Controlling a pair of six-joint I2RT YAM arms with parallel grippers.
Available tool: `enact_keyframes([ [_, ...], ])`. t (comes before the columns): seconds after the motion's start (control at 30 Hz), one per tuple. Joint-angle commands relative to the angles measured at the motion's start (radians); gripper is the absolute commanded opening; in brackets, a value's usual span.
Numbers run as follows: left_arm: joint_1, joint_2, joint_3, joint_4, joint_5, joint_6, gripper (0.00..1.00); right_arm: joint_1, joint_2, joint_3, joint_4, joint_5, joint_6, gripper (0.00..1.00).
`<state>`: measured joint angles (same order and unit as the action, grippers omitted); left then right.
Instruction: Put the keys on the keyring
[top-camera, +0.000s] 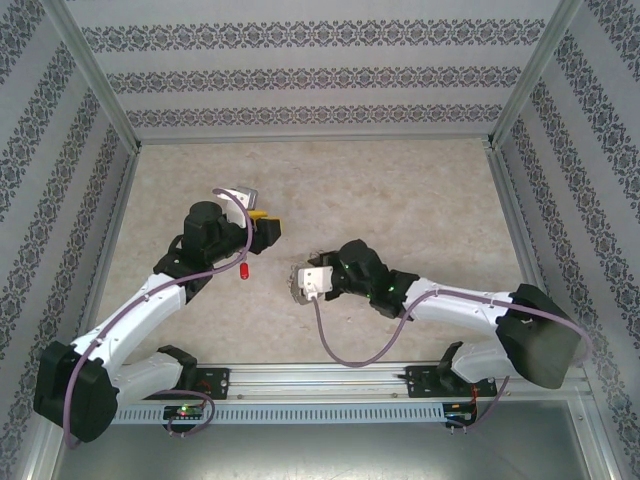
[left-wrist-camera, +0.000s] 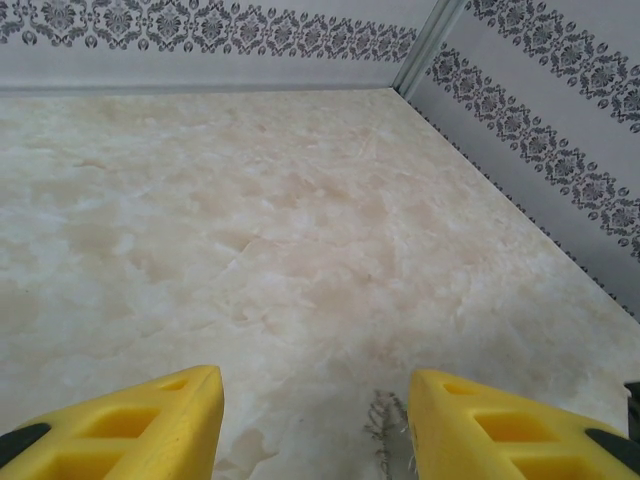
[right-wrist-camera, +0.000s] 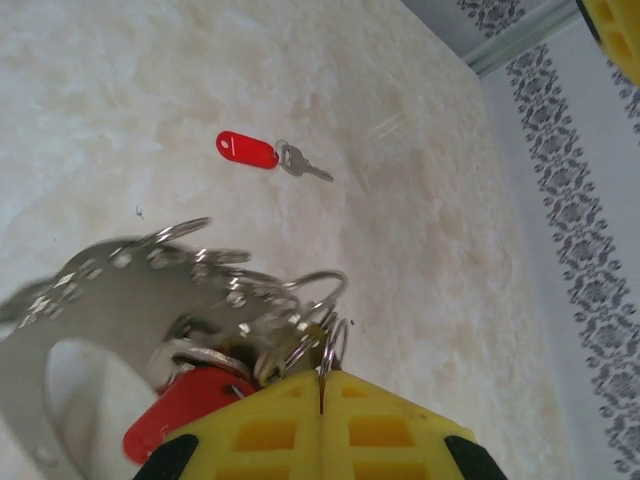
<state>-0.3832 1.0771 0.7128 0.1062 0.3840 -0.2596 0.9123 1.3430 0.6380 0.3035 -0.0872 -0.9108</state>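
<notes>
Fingers (right-wrist-camera: 400, 435) of the right gripper (right-wrist-camera: 322, 385) are pressed fully together, pinching one small silver ring of the keyring (right-wrist-camera: 110, 290) between their yellow tips. The keyring appears as a broad, thin silver loop strung with many small rings, partly blurred. A second red tag (right-wrist-camera: 185, 415) sits in the ring cluster directly beneath the fingertips; whether it is threaded on cannot be told. Beyond the keyring, and well apart from it, the red-tagged key (right-wrist-camera: 255, 152) lies flat on the marbled table (right-wrist-camera: 120, 80), its small silver blade pointing away from the tag, touched by neither gripper. Farther out, past the key in the top view, the left gripper (left-wrist-camera: 315, 388) hovers over bare table. Its yellow fingers (left-wrist-camera: 130, 425) stand roughly halfway apart, with nothing between them.
</notes>
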Motion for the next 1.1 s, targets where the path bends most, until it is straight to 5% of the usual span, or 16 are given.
enact_keyframes([
  [0.0, 0.01, -0.025, -0.004, 0.039, 0.006, 0.062, 0.52, 0.006, -0.019, -0.018, -0.058, 0.066, -0.053, 0.0],
  [0.23, 0.01, -0.074, -0.018, 0.031, 0.064, 0.16, 0.51, -0.088, -0.101, 0.077, -0.279, -0.311, 0.19, 0.0],
  [0.57, 0.008, -0.071, -0.005, 0.067, 0.352, 0.318, 0.48, -0.26, -0.095, 0.021, 0.049, -0.694, 0.563, 0.0],
  [0.73, 0.009, -0.024, 0.051, -0.021, 0.438, 0.4, 0.46, -0.296, -0.085, 0.011, 0.136, -0.752, 0.615, 0.0],
  [0.83, 0.009, -0.001, 0.066, -0.025, 0.38, 0.417, 0.45, -0.297, -0.088, 0.019, 0.102, -0.744, 0.577, 0.0],
  [1.07, 0.009, 0.053, 0.124, -0.076, 0.252, 0.492, 0.5, -0.234, -0.094, 0.033, -0.092, -0.512, 0.276, 0.0],
])
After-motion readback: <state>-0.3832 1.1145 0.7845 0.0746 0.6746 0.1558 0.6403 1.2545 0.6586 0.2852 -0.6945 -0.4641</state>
